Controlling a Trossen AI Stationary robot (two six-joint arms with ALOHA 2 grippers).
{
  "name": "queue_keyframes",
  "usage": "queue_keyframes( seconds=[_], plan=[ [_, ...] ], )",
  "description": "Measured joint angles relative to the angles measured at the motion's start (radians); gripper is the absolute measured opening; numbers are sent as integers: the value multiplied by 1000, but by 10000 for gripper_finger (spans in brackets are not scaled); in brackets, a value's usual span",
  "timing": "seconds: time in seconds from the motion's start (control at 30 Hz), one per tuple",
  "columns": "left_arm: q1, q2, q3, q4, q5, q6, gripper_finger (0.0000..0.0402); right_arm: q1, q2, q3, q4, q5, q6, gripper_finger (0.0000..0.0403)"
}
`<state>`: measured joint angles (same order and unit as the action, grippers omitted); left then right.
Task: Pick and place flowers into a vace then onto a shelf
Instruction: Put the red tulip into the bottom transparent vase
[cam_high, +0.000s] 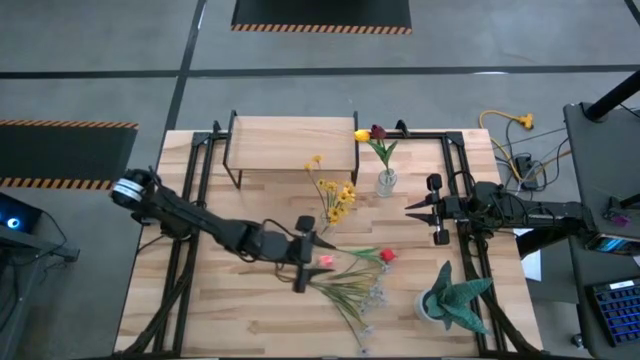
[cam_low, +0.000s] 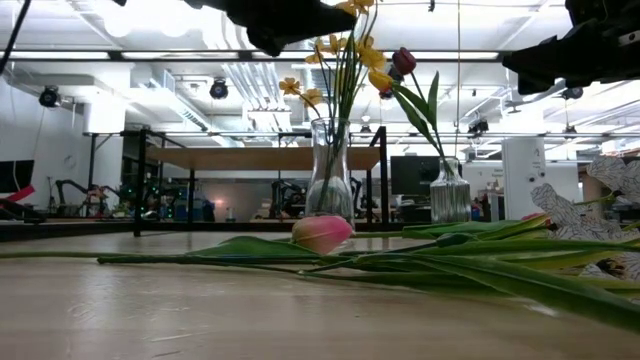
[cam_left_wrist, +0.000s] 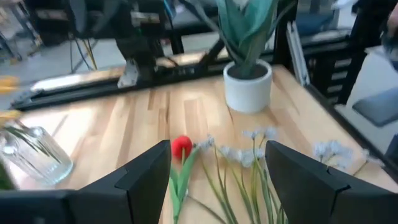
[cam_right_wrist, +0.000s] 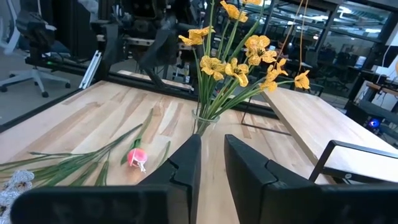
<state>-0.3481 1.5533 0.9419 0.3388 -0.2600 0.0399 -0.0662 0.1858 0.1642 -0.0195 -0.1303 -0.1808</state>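
The table (cam_high: 200, 300) is carrying everything, and the shelf (cam_high: 290, 140) is standing at its far edge, top bare, so the shelf stage isn't reached yet. Taking the shelf as landmark: just off its front right corner a clear vase (cam_right_wrist: 205, 121) is already holding the yellow flowers (cam_high: 338, 200), and beside the shelf's right end a second small vase (cam_high: 386, 181) is holding a red-and-yellow stem (cam_high: 372, 133). Further out from the shelf, toward the near side, the loose flowers (cam_high: 350, 280) are lying flat: a pink tulip (cam_low: 322, 233), a red bloom (cam_left_wrist: 181, 147), pale white sprays (cam_left_wrist: 249, 140). A teal potted plant (cam_high: 452, 298) is sitting well right of the shelf, near the table's front corner; not part of the job.

Left gripper (cam_high: 303, 262) is hovering over the stem end of that loose bunch, on the near side from the shelf, fingers spread wide w/ nothing between them; the wrist view is looking out along the stems. Right gripper (cam_high: 432, 208) is waiting right of the shelf, past the small vase, fingers almost together, only a thin gap, gripping nothing.

Judging by this, it's the pick stage: some stems vased, more to go. Next move prob. calls for the left gripper dropping onto one single stem, closing, then lifting it clear of the tangle w/o dragging neighbours, and threading it into a narrow vase neck.
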Motion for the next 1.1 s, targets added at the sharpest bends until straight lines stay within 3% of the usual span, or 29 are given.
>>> queue_keyframes(
  seconds=[0.47, 1.1],
  plan=[
    [2, 182, 330, -390, -1, -45, 244, 0, 0, 2, 0, 0, 23, 57],
    [93, 351, 365, -334, -1, -107, 244, 0, 0, 2, 1, 0, 23, 57]
  ],
)
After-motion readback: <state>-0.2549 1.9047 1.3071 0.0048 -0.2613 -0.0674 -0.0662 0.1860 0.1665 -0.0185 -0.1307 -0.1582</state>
